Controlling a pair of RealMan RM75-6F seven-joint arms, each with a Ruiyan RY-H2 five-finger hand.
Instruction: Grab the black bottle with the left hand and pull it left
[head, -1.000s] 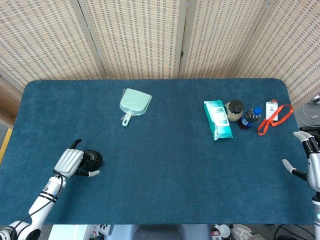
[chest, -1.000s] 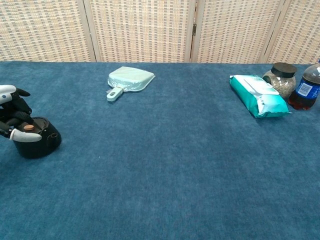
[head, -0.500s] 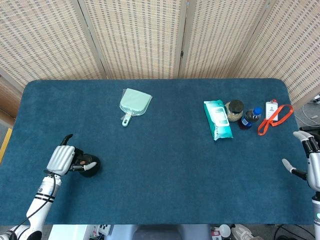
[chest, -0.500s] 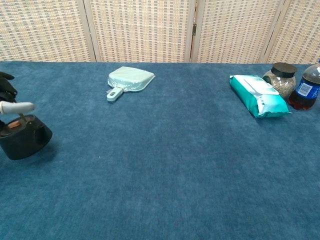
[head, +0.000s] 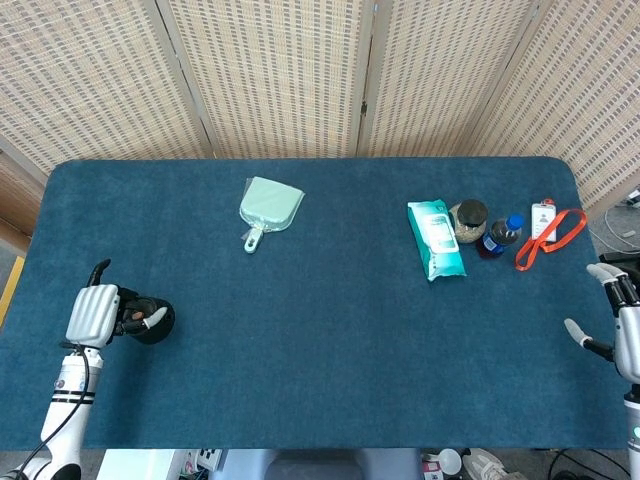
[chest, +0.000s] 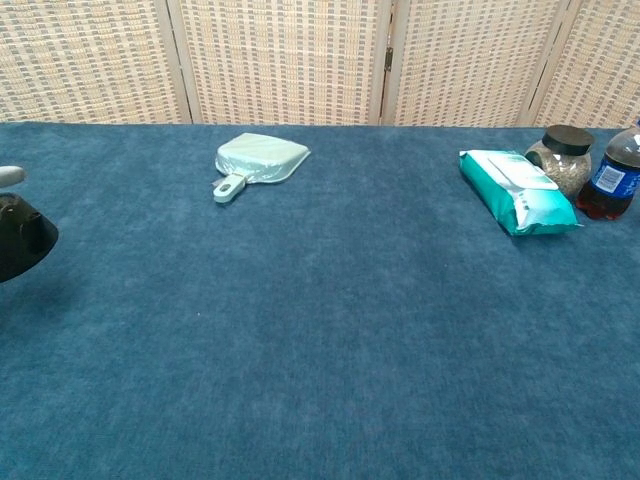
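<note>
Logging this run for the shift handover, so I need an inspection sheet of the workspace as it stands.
Surface: blue cloth table, flat.
Job's things: black bottle near the left edge, held by the left hand.
Clutter: mint dustpan at rear left; wet-wipes pack, black-lidded jar, blue-capped bottle and orange lanyard with badge grouped at rear right.
Hands: left grips the bottle; right hand at the right edge, fingers apart, holding nothing.
Cables: nothing seen on the table.
Surroundings: woven folding screen behind.
</note>
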